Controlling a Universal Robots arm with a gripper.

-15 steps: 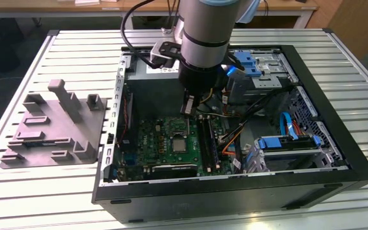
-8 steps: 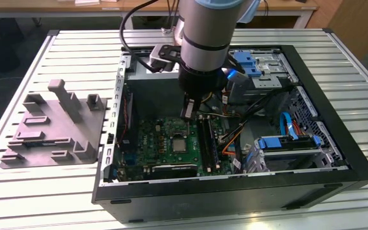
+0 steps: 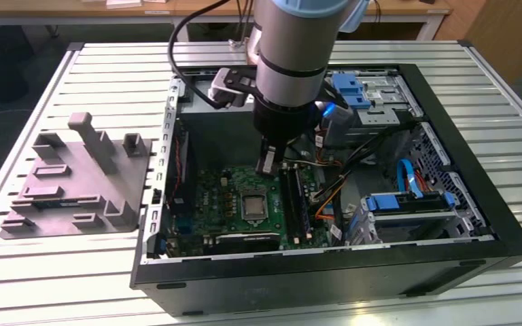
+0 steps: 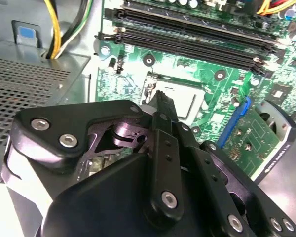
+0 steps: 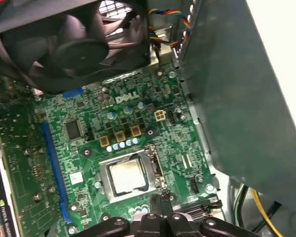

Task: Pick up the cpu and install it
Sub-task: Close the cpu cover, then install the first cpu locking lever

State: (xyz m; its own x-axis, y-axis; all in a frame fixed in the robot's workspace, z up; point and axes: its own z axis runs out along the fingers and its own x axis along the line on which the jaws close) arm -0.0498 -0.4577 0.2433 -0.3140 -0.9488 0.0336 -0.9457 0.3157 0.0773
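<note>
Inside the open computer case [image 3: 478, 204], my pincer [image 3: 268, 163] hangs over the green motherboard [image 3: 220, 200], just short of the socket [image 3: 253, 206]. The cpu [image 5: 129, 176] already lies flat in that socket: in the first wrist view its pale silver-grey metal top sits square within the dark metal frame, and in the second wrist view I catch the same pale plate [image 4: 185, 101] past the tips of the pincer [image 4: 160, 96]. So the chip lies ahead of and below the fingertips, close by but apart from them; I see no contact.

The two black fingers run together to a narrow point with no gap that I can make out between them, and nothing is held there: I read the pincer as closed and empty. The chip is square, so it offers no long axis; its edges line up with the socket frame and with the long black memory slots [image 4: 197, 42] beside it.

As for surfaces, the cpu lid is smooth, matt metal, thin and low, barely proud of the frame, and I judge it hard to catch from the side. The board around it is crowded with small capacitors [image 5: 119, 138]. A black fan [image 5: 74, 44] overhangs one edge. Out on the slatted table [image 3: 79, 272], the grey plastic fixture [image 3: 75, 183] stands at the exterior view's left, well apart from the case.
</note>
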